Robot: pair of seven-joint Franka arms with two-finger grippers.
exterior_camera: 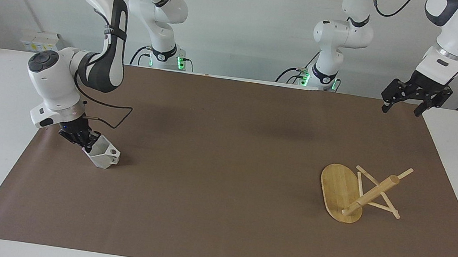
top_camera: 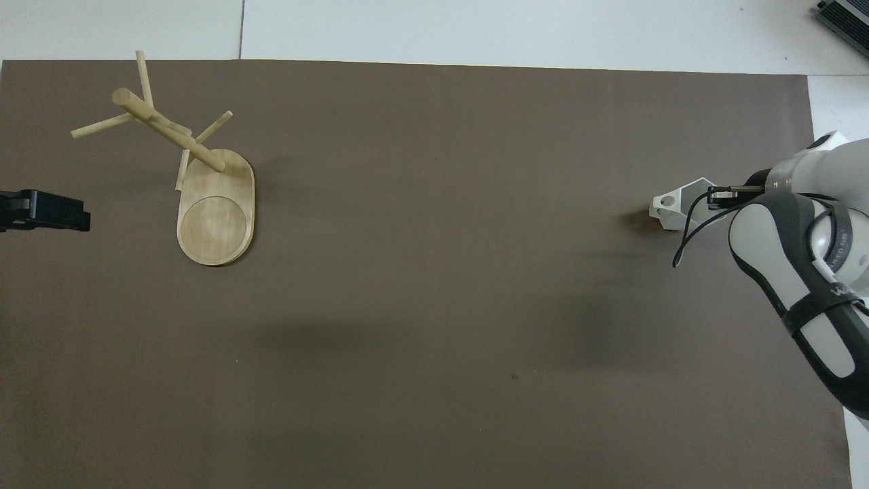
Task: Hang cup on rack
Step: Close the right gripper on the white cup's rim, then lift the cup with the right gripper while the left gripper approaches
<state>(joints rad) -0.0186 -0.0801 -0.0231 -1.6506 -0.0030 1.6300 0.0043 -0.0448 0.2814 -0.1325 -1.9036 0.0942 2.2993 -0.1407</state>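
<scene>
Small white faceted cup [exterior_camera: 102,156] with a hole-pierced handle stands upright on the brown mat [exterior_camera: 226,154], right gripper [exterior_camera: 81,139] clamped on its rim. Light bamboo rack [exterior_camera: 354,192] with thin crossing pegs stands well apart, toward the left arm's end. Left gripper [exterior_camera: 404,104] waits raised, fingers spread, over the mat's end.

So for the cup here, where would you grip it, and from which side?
By the rim wall away from the handle, coming in from the right arm's end of the table. The cup stands upright on the brown mat, mouth up and its pierced handle toward the rack, so the handle stays free for a peg. The right end effector already grips there; the left end effector waits, open.
</scene>
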